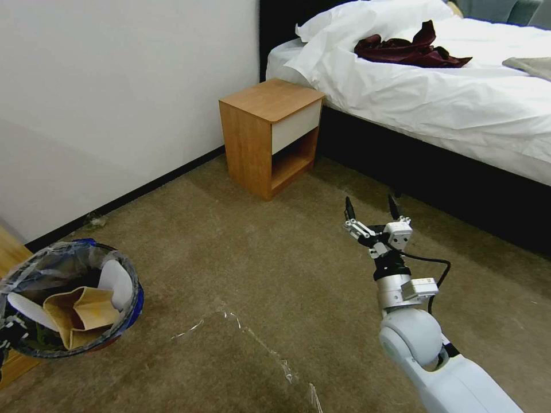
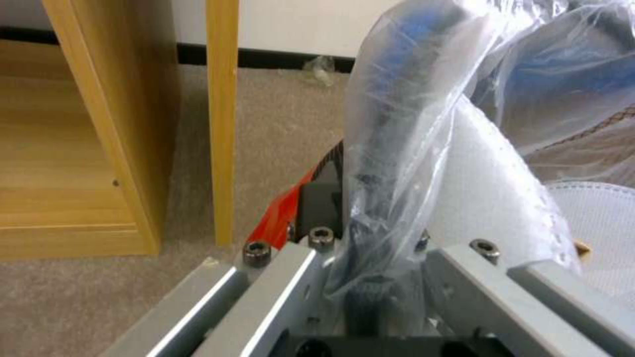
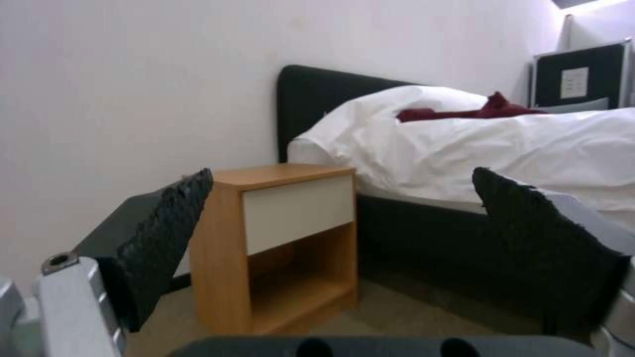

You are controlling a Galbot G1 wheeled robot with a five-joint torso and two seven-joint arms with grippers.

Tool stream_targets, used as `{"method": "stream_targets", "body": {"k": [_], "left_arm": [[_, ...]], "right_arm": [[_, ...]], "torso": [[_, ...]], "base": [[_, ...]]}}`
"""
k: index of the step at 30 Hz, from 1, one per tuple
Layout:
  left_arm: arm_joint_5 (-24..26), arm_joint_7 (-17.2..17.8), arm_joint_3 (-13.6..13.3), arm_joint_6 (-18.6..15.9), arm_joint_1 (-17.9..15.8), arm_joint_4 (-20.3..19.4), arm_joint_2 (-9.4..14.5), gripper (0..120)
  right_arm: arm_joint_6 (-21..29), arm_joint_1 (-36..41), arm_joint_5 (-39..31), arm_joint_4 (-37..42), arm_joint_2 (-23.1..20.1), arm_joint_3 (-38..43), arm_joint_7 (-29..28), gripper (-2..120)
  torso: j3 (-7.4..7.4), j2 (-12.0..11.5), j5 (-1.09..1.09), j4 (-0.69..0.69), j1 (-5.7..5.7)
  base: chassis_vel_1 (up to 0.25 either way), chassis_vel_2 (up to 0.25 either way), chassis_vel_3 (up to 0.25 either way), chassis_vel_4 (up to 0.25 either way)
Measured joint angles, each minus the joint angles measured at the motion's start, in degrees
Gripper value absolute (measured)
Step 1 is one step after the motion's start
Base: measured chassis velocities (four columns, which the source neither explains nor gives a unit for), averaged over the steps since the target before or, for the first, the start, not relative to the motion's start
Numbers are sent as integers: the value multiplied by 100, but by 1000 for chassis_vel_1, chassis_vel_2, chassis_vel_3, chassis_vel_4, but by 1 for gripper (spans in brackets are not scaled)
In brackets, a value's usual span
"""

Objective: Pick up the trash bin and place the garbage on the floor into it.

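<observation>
The trash bin (image 1: 136,299), blue-banded and lined with a crinkled plastic bag, hangs at the lower left above the floor (image 1: 241,269). Inside it lie garbage pieces: a tan paper bag (image 1: 80,318) and white slippers (image 1: 117,281). My left gripper (image 2: 350,198) is shut on the bin's rim (image 2: 423,44), with the liner bunched over one finger and the red base (image 2: 278,218) beside it. A slipper (image 2: 489,198) presses against the rim inside. A small crumpled scrap (image 1: 94,219) lies by the wall. My right gripper (image 1: 372,207) hovers open over bare carpet with nothing between its fingers (image 3: 165,233).
A wooden nightstand (image 1: 270,135) stands against the wall beside a white bed (image 1: 430,97) with a dark red cloth (image 1: 410,50) on it. Light wooden furniture (image 2: 79,148) is close to the bin on the left. Shiny tape strips (image 1: 252,338) cross the carpet ahead.
</observation>
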State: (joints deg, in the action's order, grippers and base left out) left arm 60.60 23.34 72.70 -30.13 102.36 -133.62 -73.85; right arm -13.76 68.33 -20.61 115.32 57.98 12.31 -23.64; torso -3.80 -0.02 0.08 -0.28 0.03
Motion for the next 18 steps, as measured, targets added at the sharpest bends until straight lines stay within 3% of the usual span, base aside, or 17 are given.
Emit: {"method": "stream_targets", "body": {"k": [18], "left_arm": [[-55,-97,-114,38,-82,-6,-21,2]], "right_arm": [[102,272,-52,176,-34,506,-59,100]], "torso": [[0,0,0,0,0]], "base": [[0,0,0,0]]}}
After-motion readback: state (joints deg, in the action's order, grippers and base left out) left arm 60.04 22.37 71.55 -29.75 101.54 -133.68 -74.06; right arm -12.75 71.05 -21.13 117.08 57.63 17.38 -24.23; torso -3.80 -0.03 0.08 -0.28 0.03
